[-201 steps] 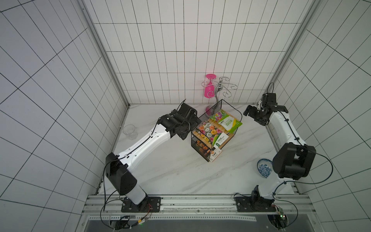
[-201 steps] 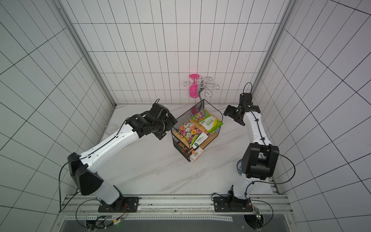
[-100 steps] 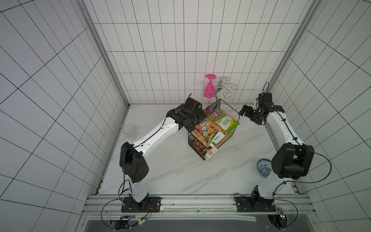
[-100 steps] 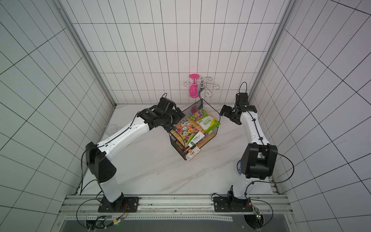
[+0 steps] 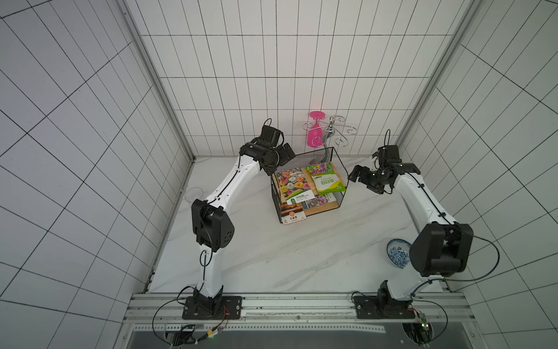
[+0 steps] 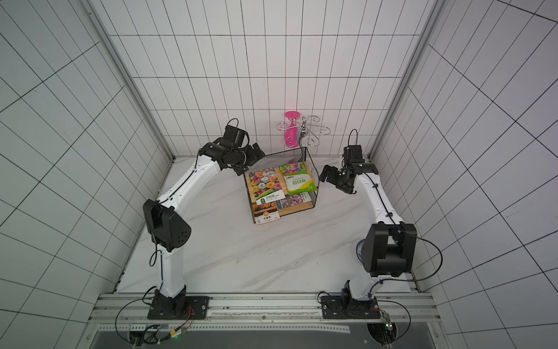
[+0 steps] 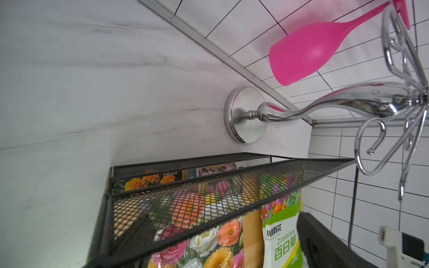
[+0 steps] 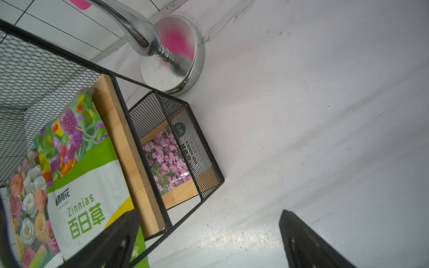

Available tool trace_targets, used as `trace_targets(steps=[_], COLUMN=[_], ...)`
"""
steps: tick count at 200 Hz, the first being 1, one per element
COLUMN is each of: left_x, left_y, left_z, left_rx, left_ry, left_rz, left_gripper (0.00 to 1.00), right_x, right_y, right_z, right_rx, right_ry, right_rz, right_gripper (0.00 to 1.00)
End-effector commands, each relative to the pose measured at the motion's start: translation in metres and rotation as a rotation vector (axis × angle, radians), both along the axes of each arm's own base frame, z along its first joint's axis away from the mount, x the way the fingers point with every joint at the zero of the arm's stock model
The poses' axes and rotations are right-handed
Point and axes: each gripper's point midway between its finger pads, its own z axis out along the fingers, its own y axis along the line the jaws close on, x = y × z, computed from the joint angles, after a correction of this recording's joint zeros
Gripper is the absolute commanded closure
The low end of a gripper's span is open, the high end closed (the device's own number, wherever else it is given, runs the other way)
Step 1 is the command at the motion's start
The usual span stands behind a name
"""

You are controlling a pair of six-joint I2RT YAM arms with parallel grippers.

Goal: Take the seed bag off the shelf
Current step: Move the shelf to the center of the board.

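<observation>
Seed bags (image 7: pixel 216 243) partly behind shelf mesh (image 7: pixel 209 185)

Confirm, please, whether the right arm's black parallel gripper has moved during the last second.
Yes. Measured against the fixed silver curly-armed stand, the right gripper has shifted left in a top view, toward the black wire shelf with wooden boards.

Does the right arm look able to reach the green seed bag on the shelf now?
Probably yes. The right arm, jaws open, is beside the shelf at its open wire side, and the green seed bag sticks out there, uncovered.
</observation>
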Motion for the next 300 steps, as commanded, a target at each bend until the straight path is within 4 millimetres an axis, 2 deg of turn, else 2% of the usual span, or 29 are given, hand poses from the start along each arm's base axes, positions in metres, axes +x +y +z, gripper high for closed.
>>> trace_targets(steps=[1, 38, 68, 99, 143, 183, 213, 240, 251, 276, 286, 300], left_x=[0.002, 0.017, 0.022, 0.005, -0.019, -0.042, -0.076, -0.112, -0.129, -0.161, -0.169, -0.176], left_y=[0.007, 0.040, 0.054, 0.070, 0.077, 0.096, 0.120, 0.112, 0.109, 0.083, 0.070, 0.052], left_z=[-0.002, -0.001, 0.003, 0.015, 0.045, 0.035, 0.030, 0.032, 0.027, 0.020, 0.016, 0.008], left_rx=[0.039, 0.080, 0.073, 0.088, 0.066, 0.134, 0.151, 0.067, 0.036, -0.097, -0.159, -0.204], left_ry=[-0.002, -0.029, -0.040, -0.034, -0.097, -0.039, 0.061, 0.051, 0.071, 0.073, 0.075, 0.086], left_rz=[-0.056, -0.020, -0.049, -0.031, -0.026, 0.010, 0.152, 0.260, 0.310, 0.379, 0.402, 0.413], left_gripper=[0.02, 0.02, 0.02, 0.02, 0.02, 0.02, 0.02, 0.02, 0.01, 0.01, 0.01, 0.02], right_x=[-0.014, -0.020, -0.027, -0.032, -0.033, -0.033, -0.036, -0.041, -0.047, -0.066, -0.075, -0.076], right_y=[0.014, 0.018, 0.016, 0.014, 0.023, 0.034, 0.034, 0.033, 0.034, 0.036, 0.038, 0.043], right_z=[0.002, 0.013, 0.012, 0.009, 0.012, 0.012, 0.010, 0.015, 0.018, 0.027, 0.027, 0.032], right_rx=[0.031, 0.039, 0.039, 0.042, 0.081, 0.121, 0.113, 0.119, 0.128, 0.151, 0.166, 0.185], right_ry=[0.024, 0.011, 0.021, 0.025, 0.022, 0.033, 0.029, 0.013, 0.006, -0.021, -0.019, -0.055], right_rz=[0.031, 0.029, 0.011, 0.001, 0.033, 0.070, 0.070, 0.060, 0.068, 0.071, 0.073, 0.074], right_gripper=[0.01, 0.01, 0.01, 0.01, 0.01, 0.01, 0.01, 0.01, 0.01, 0.01, 0.01, 0.01])
